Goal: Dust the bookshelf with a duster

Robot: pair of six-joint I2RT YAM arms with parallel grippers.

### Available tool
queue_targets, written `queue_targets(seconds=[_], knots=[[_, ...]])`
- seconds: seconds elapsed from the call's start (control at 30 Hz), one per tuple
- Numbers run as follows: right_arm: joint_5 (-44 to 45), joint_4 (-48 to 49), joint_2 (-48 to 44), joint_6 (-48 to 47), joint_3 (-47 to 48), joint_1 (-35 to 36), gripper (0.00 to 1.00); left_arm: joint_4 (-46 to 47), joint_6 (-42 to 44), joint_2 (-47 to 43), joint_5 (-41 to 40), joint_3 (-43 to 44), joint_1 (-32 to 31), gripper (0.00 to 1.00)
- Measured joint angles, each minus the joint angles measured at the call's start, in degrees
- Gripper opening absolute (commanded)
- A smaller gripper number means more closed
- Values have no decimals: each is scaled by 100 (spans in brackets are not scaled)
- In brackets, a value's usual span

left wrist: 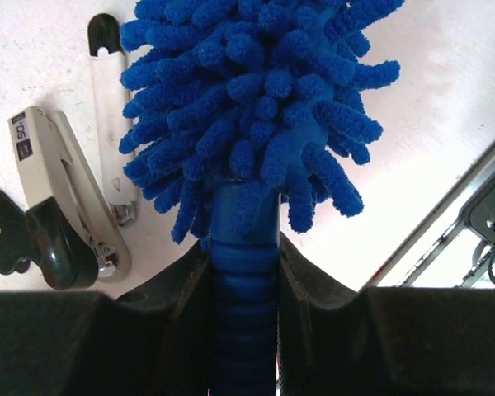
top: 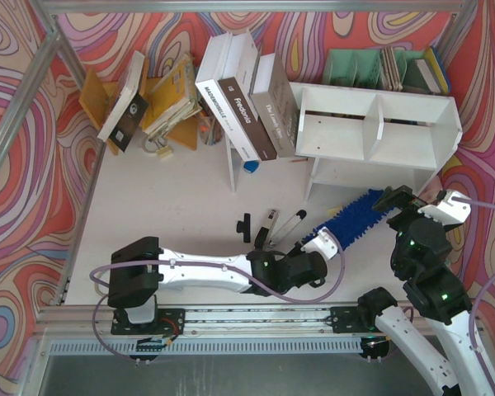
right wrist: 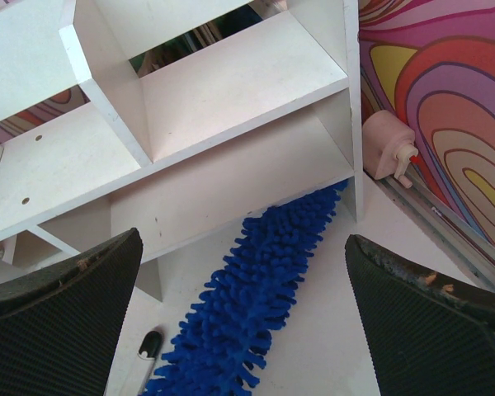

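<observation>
The white bookshelf (top: 371, 136) stands at the back right with its two cubbies facing the front; it also fills the top of the right wrist view (right wrist: 231, 91). The blue fluffy duster (top: 356, 219) slants over the table, its tip under the shelf's lower board (right wrist: 256, 305). My left gripper (top: 320, 262) is shut on the duster's ribbed blue handle (left wrist: 243, 297), black jaws pressed on both sides. My right gripper (top: 400, 200) is open and empty, hovering above the duster's far end in front of the shelf, fingers (right wrist: 58, 313) wide apart.
Staplers (left wrist: 62, 206) and small black-and-silver tools (top: 276, 224) lie left of the duster. Leaning books on a thin white board (top: 235, 103), yellow books (top: 169, 95) and a green rack (top: 371, 66) stand at the back. A pink object (right wrist: 388, 148) sits by the right wall.
</observation>
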Motion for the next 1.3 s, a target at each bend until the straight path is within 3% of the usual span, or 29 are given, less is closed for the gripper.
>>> queue_targets(seconds=[0.27, 0.6, 1.3], knots=[[-2, 0, 0, 0, 0, 0, 99, 26, 127, 37, 157, 9, 225, 0], [-2, 2, 0, -13, 0, 0, 99, -98, 129, 925, 511, 317, 339, 0], [-2, 2, 0, -15, 0, 0, 99, 42, 442, 776, 260, 737, 566, 0]])
